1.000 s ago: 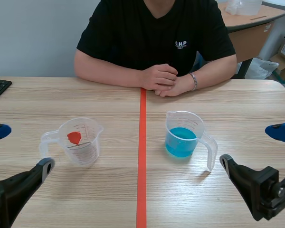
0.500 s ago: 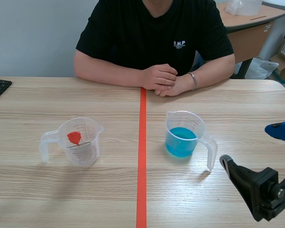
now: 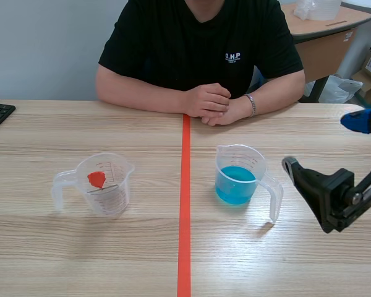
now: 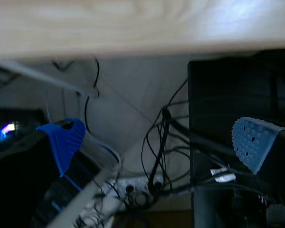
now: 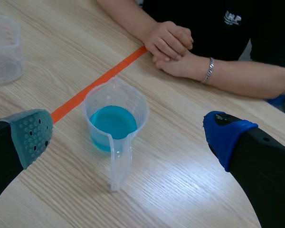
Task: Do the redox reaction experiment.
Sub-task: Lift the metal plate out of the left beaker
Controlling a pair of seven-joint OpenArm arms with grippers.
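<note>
The right gripper (image 3: 321, 142) has risen and swung toward the blue-liquid jug (image 3: 238, 176); the left gripper (image 4: 156, 137) has dropped below the table (image 3: 142, 247) edge (fingers spread, gone from the scene view). The jug stands just right of the tape line (image 3: 184, 216), handle (image 3: 273, 198) toward the right gripper's wide-apart fingers. Approach step, I judge: next, straddle that handle squarely. The tape line lies between it and the red-piece jug (image 3: 104, 184).

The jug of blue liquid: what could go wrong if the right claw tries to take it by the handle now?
1. The handle is thin and points toward the open right claw; an off-centre grip could tip the jug of blue liquid and spill it.
2. The person's hands rest on the table beyond the jug, so a spill might reach them.
</note>
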